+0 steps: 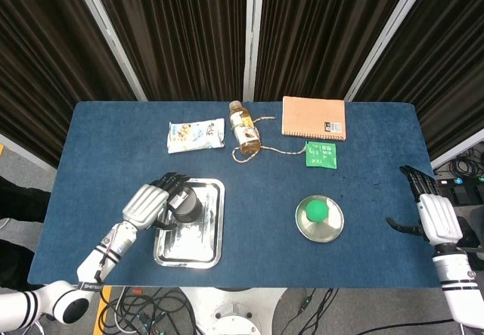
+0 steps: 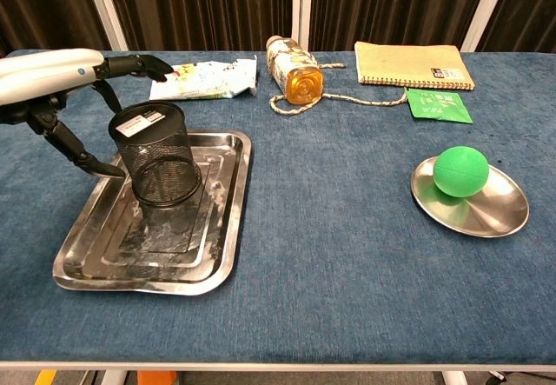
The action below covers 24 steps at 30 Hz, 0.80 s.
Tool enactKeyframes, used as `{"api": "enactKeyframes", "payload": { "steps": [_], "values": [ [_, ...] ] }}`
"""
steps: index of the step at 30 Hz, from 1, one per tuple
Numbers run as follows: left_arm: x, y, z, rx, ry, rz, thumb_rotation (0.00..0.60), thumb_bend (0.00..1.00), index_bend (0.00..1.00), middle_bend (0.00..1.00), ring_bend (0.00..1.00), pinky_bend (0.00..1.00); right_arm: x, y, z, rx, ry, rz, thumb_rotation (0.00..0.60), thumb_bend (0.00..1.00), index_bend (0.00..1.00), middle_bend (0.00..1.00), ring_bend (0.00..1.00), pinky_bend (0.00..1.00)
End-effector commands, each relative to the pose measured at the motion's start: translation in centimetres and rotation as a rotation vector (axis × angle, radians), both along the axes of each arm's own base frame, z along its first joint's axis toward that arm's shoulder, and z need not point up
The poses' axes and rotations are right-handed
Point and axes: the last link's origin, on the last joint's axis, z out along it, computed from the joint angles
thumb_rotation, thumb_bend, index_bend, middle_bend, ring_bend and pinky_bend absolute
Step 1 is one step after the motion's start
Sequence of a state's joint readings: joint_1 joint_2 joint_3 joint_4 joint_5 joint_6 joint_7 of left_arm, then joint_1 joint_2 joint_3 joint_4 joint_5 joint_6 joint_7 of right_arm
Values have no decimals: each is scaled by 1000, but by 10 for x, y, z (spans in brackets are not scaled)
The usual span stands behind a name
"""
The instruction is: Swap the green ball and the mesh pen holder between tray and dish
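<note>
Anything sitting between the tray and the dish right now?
No. Only bare blue cloth lies between the tray and the dish; the chest view shows it best.

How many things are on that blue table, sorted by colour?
Green: 2, the green ball and a packet.
Silver: 2, the tray and the dish.
Black: 1, the mesh pen holder.
Tan or amber: 2, a notebook and a bottle.
White: 1, a snack bag.
Total: 8.

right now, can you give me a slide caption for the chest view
Left hand open around the pen holder standing in the tray; green ball in the dish.
</note>
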<state>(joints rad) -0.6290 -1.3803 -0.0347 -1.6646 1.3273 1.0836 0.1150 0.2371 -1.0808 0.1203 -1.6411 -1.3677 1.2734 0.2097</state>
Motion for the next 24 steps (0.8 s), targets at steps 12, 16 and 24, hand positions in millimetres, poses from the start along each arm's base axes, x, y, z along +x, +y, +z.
{"api": "enactKeyframes", "payload": {
  "steps": [12,16,24],
  "values": [
    [-68,-69,87,401,31,181,600,58,52,68,34,262,-13,35,-2,-63,104,2,600,88,0,7,0,1],
    [-101,-108,86,522,133,265,600,97,58,80,34,250,-30,62,-17,-87,153,-29,600,86,0,0,0,0],
    [-126,-133,75,517,167,367,600,117,62,80,24,203,-41,85,-38,-91,166,-27,600,69,0,0,0,0]
  ]
}}
